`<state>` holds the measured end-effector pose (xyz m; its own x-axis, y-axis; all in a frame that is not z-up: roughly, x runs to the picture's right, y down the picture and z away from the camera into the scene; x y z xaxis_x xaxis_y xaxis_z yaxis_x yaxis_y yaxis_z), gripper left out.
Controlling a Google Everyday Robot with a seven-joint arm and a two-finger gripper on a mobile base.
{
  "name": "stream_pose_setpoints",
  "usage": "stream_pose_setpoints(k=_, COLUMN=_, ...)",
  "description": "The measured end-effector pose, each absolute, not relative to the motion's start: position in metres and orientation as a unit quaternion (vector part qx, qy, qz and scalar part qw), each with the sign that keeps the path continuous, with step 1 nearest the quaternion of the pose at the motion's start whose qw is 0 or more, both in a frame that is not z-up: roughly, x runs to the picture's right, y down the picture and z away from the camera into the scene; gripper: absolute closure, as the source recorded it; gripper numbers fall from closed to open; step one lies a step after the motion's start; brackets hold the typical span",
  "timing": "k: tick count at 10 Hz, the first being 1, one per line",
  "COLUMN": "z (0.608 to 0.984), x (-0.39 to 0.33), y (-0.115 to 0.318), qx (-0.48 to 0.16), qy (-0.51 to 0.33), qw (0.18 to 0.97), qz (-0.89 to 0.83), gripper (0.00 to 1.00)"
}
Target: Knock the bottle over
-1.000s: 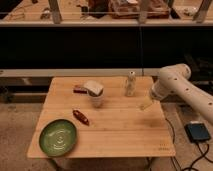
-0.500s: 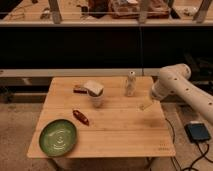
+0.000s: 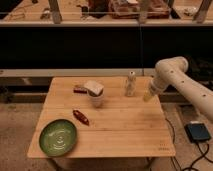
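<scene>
Camera view: only the arm moved vs 0.5 s ago, gripper just right of upright bottle, its opening can't tell, so knock still pending.

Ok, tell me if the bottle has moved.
No. The bottle stands the same gap from the cup; the end effector hangs beside it, opposite the cup.

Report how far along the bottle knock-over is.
Done: the approach looks made. The gripper hangs well above the table near its far right, beside the bottle and on its right in the camera view.
In hand: no contact yet, and a gap shows between gripper and bottle.
Left: the knock itself. The bottle stands upright, so a sideways sweep into it is probably next.
</scene>
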<state>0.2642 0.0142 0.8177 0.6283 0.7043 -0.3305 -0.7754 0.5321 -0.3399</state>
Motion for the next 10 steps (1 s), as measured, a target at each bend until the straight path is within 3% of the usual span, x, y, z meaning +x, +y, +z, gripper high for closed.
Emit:
stream_pose_setpoints(k=1, z=0.825, x=0.266, y=-0.002, qx=-0.229, qy=0.083, qw=0.875, qz=0.419, gripper=0.68)
stream_pose_setpoints(k=5, z=0.846, x=0.262, y=-0.028, qx=-0.215, qy=0.064, qw=0.885, qz=0.409, gripper=0.72)
stream_pose_setpoints(k=7, z=0.850, x=0.248, y=-0.030, qx=-0.205, qy=0.074, qw=0.890, qz=0.401, gripper=0.88)
stream_pose_setpoints(k=10, z=0.872, x=0.247, y=-0.049, qx=-0.191, qy=0.071, qw=0.896, qz=0.395, gripper=0.93)
